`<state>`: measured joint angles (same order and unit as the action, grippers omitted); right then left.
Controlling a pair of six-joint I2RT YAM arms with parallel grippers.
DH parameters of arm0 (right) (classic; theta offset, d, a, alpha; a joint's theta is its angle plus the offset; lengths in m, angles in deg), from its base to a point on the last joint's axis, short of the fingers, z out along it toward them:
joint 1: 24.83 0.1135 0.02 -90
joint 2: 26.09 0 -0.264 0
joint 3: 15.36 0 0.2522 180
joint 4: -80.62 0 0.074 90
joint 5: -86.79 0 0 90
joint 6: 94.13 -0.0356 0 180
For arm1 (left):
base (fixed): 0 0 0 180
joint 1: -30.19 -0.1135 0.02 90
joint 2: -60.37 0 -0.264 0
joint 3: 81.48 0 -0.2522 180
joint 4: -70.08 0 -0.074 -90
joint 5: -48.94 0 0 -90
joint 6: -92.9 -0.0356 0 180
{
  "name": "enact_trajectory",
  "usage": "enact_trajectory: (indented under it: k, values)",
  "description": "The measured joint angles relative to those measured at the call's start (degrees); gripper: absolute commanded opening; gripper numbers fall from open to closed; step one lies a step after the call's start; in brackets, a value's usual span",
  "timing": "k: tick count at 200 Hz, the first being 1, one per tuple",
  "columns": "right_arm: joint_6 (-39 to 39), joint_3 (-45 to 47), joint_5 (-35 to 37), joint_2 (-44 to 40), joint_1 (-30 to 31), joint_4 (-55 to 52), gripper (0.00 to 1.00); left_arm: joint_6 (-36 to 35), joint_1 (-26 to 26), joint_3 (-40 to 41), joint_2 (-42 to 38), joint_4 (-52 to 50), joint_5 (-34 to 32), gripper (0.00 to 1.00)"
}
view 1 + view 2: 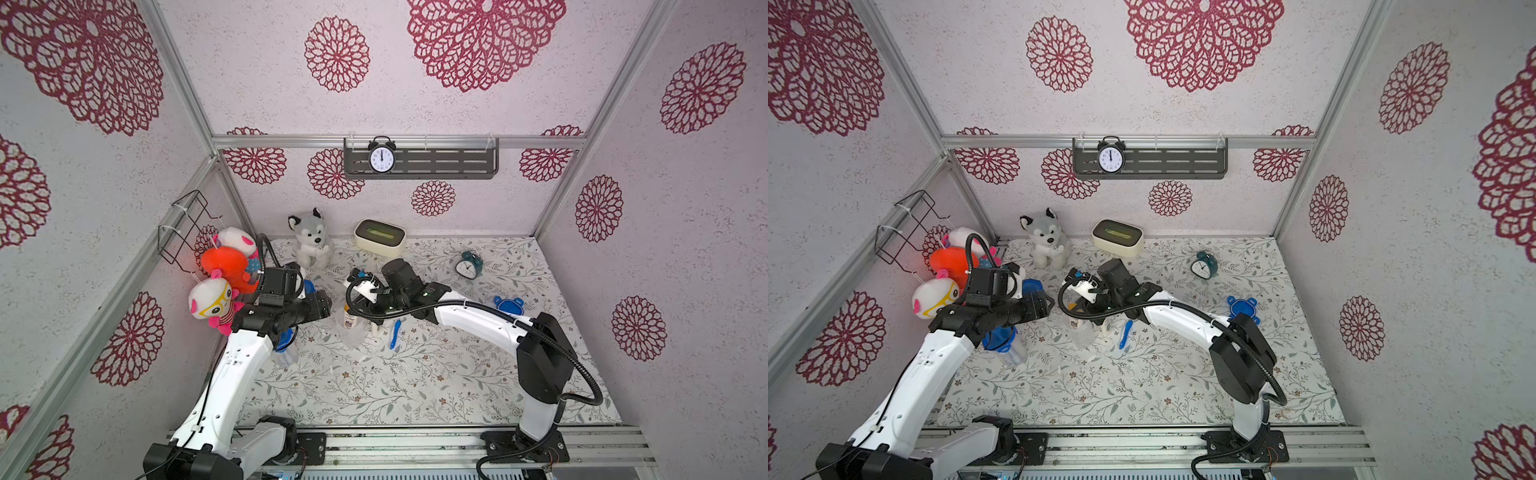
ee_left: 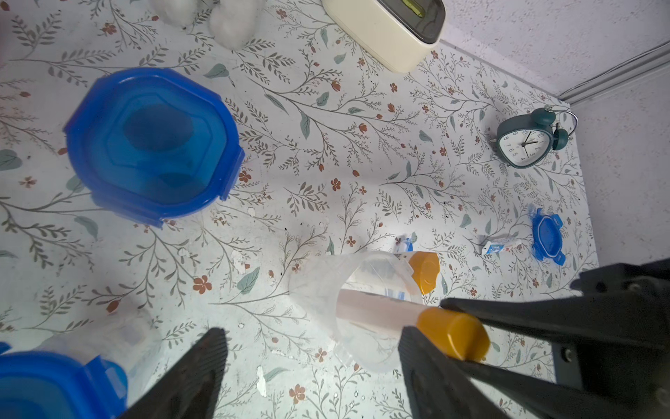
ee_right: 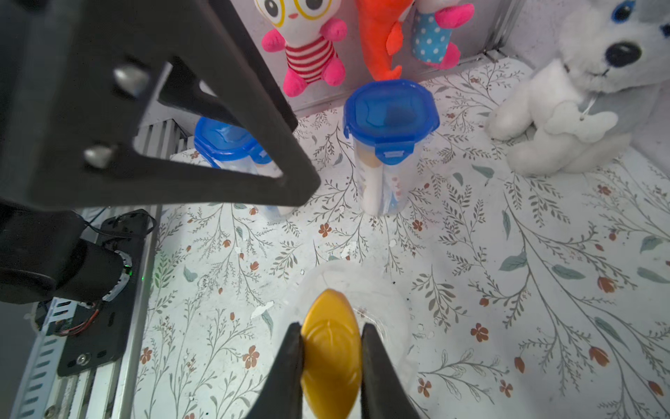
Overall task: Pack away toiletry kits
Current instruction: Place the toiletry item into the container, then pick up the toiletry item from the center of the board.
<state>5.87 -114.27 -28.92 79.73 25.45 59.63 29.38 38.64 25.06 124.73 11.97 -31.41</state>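
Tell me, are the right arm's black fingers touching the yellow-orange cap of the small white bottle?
Touching. The right wrist view shows both black fingers pressed against the yellow-orange cap, no gap either side.

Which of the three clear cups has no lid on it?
The cup below the right gripper: its mouth is open and a held bottle reaches into it. The other two cups carry blue lids.

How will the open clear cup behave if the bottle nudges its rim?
The clear cup looks thin-walled and tall, so it is probably light and apt to tip or skid. The orange-capped bottle held by the right gripper appears partly inside, so a sideways nudge could lever it over.
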Motion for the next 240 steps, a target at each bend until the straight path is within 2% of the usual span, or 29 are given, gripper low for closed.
enact_trajectory:
  k: [37, 64, 84, 101, 141, 165, 240]
  values:
    - [1.0, -0.1, 0.7, 2.3, 0.1, 0.1, 0.33, 0.2, 0.0, 0.3, 0.3, 0.8, 0.9, 0.78]
    - [1.4, -0.1, 0.6, 2.4, 0.2, 0.7, 0.52, 0.2, 0.0, 0.3, 0.6, 1.3, 1.7, 0.77]
    - [1.2, 0.4, 2.0, 1.6, 0.2, 1.4, 0.56, 0.2, 0.1, 0.3, 1.4, 1.9, 3.1, 0.77]
    - [0.8, 3.0, 4.1, -1.8, 0.1, 1.4, 0.58, -0.2, 0.7, 0.3, 2.4, 1.9, 3.6, 0.77]
    - [-1.2, 10.6, 8.8, -12.6, -1.5, 1.4, 0.72, -1.4, 2.8, 0.3, 4.0, 1.6, 3.4, 0.77]
    - [-1.7, 13.9, 11.3, -13.6, -2.2, 2.7, 0.74, -1.6, 3.7, 0.3, 5.3, 1.6, 3.3, 0.76]
    - [-2.6, 16.4, 15.6, -6.3, -2.5, 4.3, 0.71, -2.0, 4.4, 0.3, 6.1, 1.5, 2.2, 0.75]
